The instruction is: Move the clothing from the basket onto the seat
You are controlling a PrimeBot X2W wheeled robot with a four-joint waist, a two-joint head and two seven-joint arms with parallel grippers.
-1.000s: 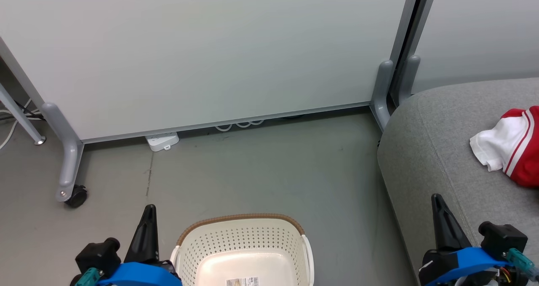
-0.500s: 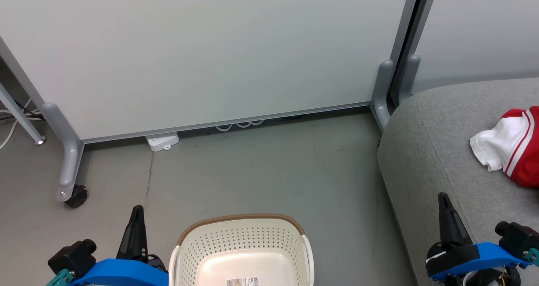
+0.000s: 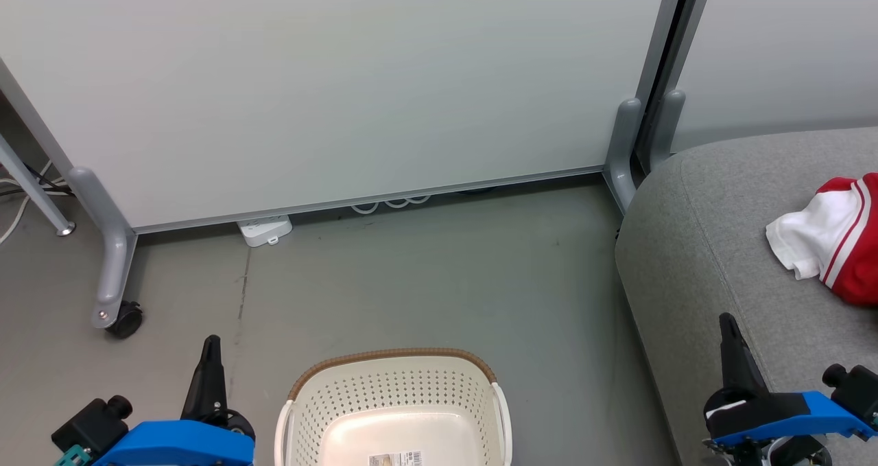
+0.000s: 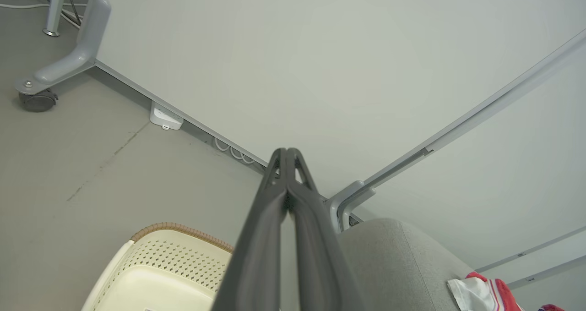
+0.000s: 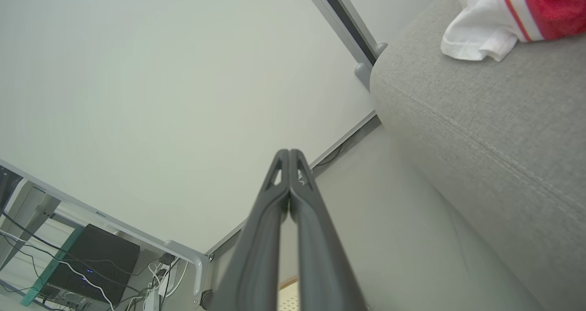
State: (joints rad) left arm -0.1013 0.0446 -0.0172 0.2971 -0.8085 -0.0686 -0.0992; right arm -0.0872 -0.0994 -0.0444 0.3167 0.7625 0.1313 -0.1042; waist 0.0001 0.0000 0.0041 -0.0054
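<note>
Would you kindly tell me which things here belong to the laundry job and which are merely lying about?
Job: red-and-white soft fabric garment; oval cream perforated plastic basket with brown rim; large light grey upholstered seat.
Lying about: white plastic power strip; pale grey wheeled partition panel.

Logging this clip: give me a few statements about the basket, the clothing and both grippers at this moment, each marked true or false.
1. A red and white fabric garment lies on the light grey upholstered seat. True.
2. The cream-white perforated plastic basket stands on the grey floor. True.
3. Red clothing fills the basket. False: its visible bottom is bare except for a label.
4. The left gripper has its fingers spread wide. False: they are pressed together.
5. The right gripper is shut and holds nothing. True.
</note>
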